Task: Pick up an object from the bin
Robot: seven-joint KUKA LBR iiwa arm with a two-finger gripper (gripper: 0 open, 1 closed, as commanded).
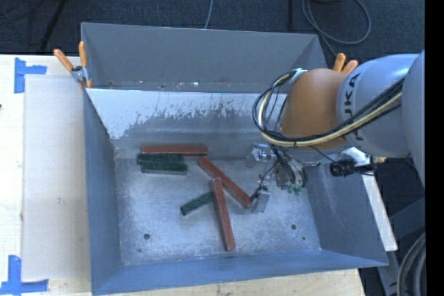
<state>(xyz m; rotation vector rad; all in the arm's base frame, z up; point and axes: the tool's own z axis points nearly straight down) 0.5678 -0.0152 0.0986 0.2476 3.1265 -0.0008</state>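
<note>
Risk: gripper (pixel 261 199) sat at the very tip of the diagonal brown stick (pixel 220 179), so a grab could slip off or drag the longer brown stick (pixel 224 215) overlapping it. These 2 lay mid-floor of the bin (pixel 104 170), and the diagonal one ran from the gripper toward the far-left corner. Couldn't tell how open the gripper was, and nothing was seen held.

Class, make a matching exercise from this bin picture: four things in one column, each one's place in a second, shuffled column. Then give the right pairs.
Things
1. level brown stick
2. thick dark green block
3. small dark green stick
4. gripper

Places
A. at the lower right end of the slanted brown stick
B. topmost of the sticks in the view
C. just left of the near-upright brown stick
D. directly beneath the level brown stick in the view

Pairs: 1-B, 2-D, 3-C, 4-A
</note>
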